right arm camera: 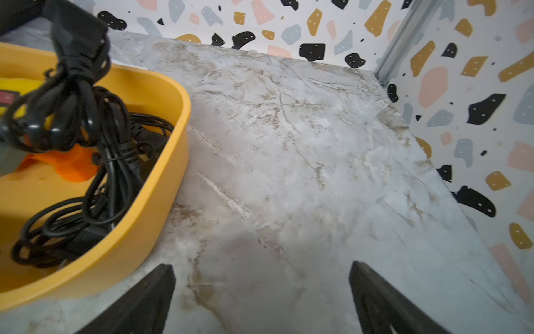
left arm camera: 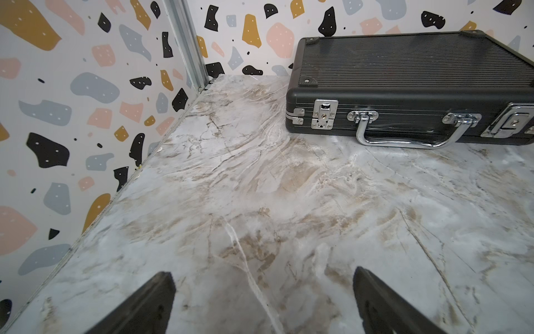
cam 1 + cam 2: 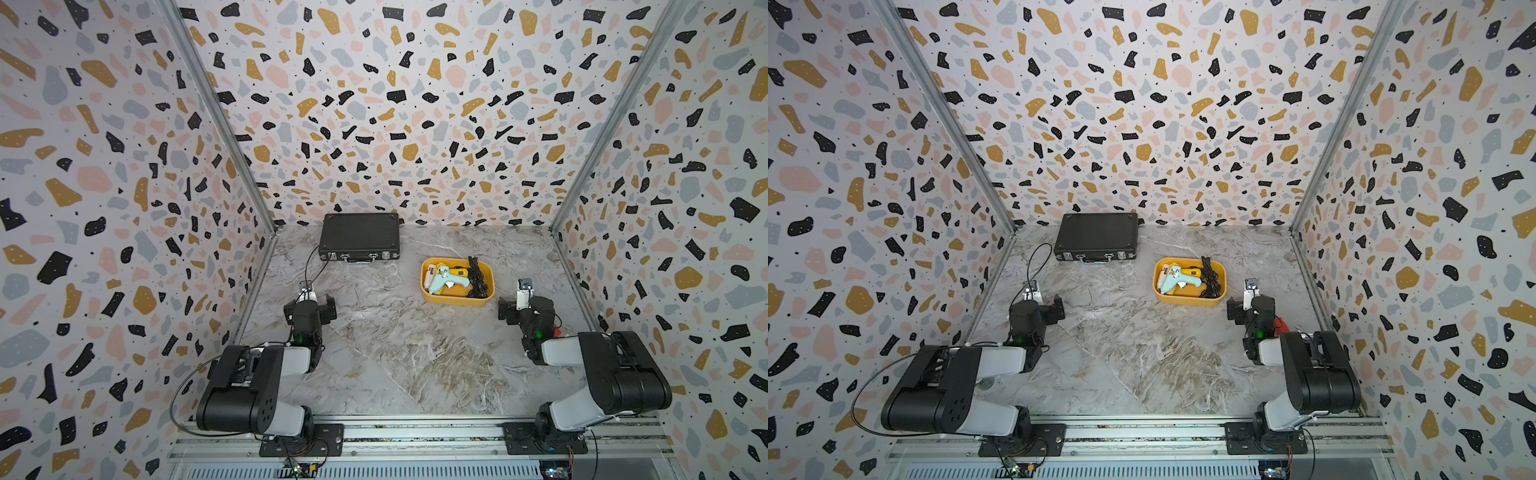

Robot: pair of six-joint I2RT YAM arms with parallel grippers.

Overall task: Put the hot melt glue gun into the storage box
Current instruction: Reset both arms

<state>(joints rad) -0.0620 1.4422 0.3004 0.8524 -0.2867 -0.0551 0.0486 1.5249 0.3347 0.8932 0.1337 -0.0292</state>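
Note:
The storage box (image 3: 456, 300) (image 3: 1188, 300) is a shallow mustard-yellow tray right of the table's middle. A pale blue hot melt glue gun (image 3: 449, 281) (image 3: 1182, 281) lies inside it, on top of a yellow one (image 3: 459, 272), beside a bundle of black cords (image 3: 478, 279) (image 1: 86, 121). My right gripper (image 3: 524, 306) (image 1: 260, 265) stands open over bare marble just right of the box's wall (image 1: 179, 121), with nothing between its fingers. My left gripper (image 3: 309, 305) (image 2: 262, 273) is also open and empty, near the left wall, well apart from the box.
A black briefcase (image 3: 359, 237) (image 2: 404, 72) with chrome latches and handle lies shut at the back, ahead of my left gripper. Patterned walls close in the marble table (image 3: 395, 353) on the left, back and right. Both arm bases sit on a rail along the front edge.

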